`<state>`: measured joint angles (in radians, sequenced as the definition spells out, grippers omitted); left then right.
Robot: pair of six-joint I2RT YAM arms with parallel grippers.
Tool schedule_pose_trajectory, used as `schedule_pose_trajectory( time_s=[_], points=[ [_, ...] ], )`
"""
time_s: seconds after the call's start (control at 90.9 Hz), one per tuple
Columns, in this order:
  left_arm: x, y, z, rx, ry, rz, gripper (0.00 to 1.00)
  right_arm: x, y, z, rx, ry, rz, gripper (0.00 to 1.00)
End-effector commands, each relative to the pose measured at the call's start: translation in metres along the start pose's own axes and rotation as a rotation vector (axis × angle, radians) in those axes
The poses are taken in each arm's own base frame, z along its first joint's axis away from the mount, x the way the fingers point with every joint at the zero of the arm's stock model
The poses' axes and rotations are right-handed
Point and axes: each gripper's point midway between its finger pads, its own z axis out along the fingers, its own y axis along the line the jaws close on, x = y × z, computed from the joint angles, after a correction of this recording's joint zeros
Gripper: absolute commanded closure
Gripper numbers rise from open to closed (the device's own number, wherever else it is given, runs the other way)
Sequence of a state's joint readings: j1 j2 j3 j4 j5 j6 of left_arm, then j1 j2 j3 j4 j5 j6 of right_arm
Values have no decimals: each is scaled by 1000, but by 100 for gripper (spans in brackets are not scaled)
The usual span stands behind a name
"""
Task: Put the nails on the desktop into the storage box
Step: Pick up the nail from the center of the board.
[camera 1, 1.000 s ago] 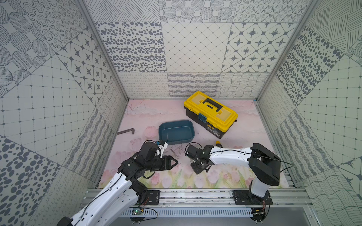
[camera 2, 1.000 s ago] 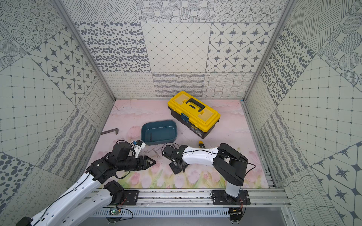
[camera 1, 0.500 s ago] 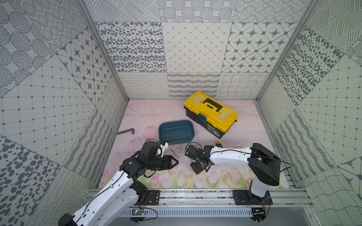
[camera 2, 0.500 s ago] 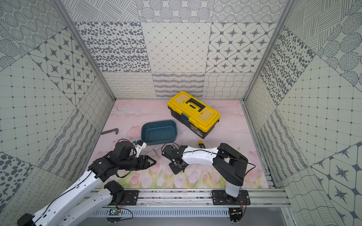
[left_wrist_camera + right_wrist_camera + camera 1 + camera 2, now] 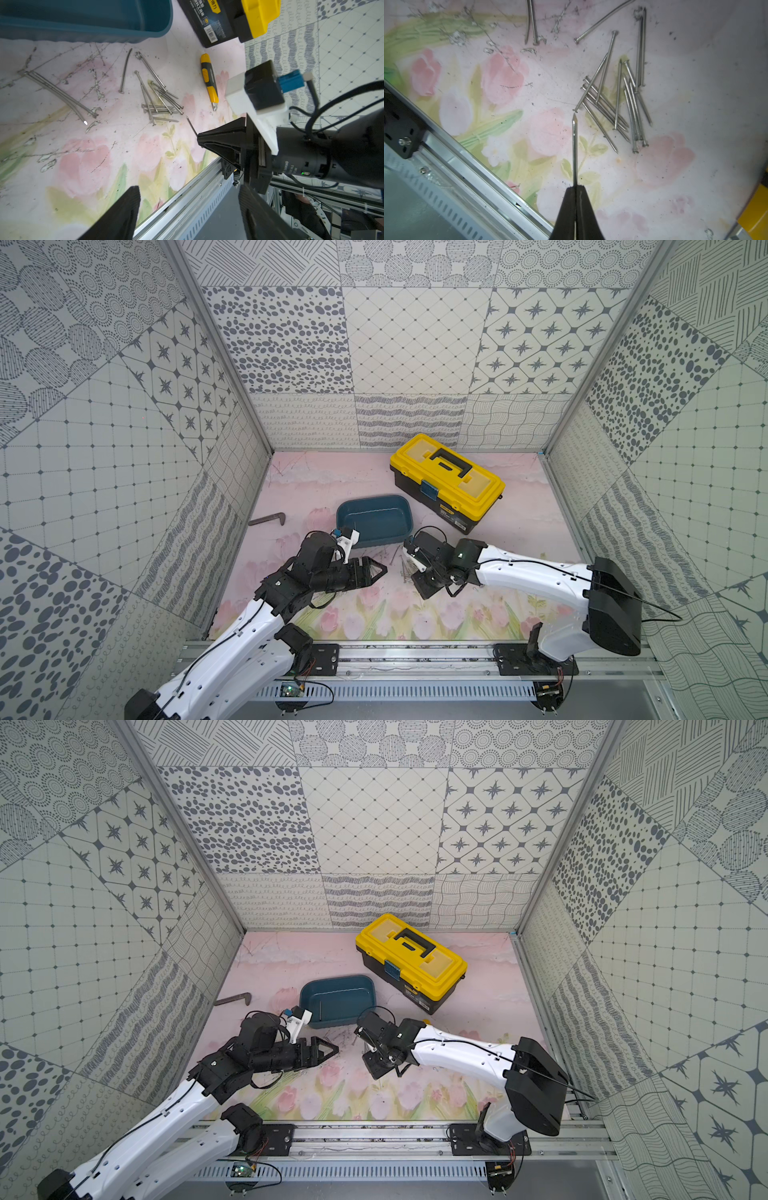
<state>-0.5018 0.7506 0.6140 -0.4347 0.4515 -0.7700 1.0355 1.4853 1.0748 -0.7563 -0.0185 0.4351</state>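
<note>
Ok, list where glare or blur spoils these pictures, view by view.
Left wrist view: a bright glint on one loose nail, and the left gripper close to the lens looks dark and soft. Right wrist view: the held nail in the right gripper is sharp, glare-free. Both top views: even light, nails tiny.

right gripper [image 5: 575,188] has closed on one nail [image 5: 574,149] (tip sticking out); left gripper [image 5: 187,189] has spread wider.
</note>
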Motion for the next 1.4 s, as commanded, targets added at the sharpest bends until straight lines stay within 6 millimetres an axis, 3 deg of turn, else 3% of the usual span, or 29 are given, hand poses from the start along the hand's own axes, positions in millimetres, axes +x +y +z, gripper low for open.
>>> schedule_pose_trajectory(
  time_s=[0.0,0.11,0.286,0.44,0.814,1.156,1.387],
  points=[
    [-38,-57,-6,211,-100,8,17,-29,4,-35,-86,-102,59,100],
    [-50,-81,-5,281,-81,30,17,-53,3,-64,-162,-175,122,100],
    [-71,-117,-7,361,-64,86,17,-80,18,-99,-275,-241,155,100],
    [-84,-132,-9,356,-63,124,18,-96,32,-121,-351,-271,165,100],
    [-88,-130,-6,313,-56,138,28,-116,49,-150,-430,-325,181,100],
    [-92,-124,-1,281,-61,119,52,-118,51,-154,-442,-331,185,100],
    [-92,-121,5,265,-40,109,61,-121,51,-152,-440,-330,182,100]
  ],
)
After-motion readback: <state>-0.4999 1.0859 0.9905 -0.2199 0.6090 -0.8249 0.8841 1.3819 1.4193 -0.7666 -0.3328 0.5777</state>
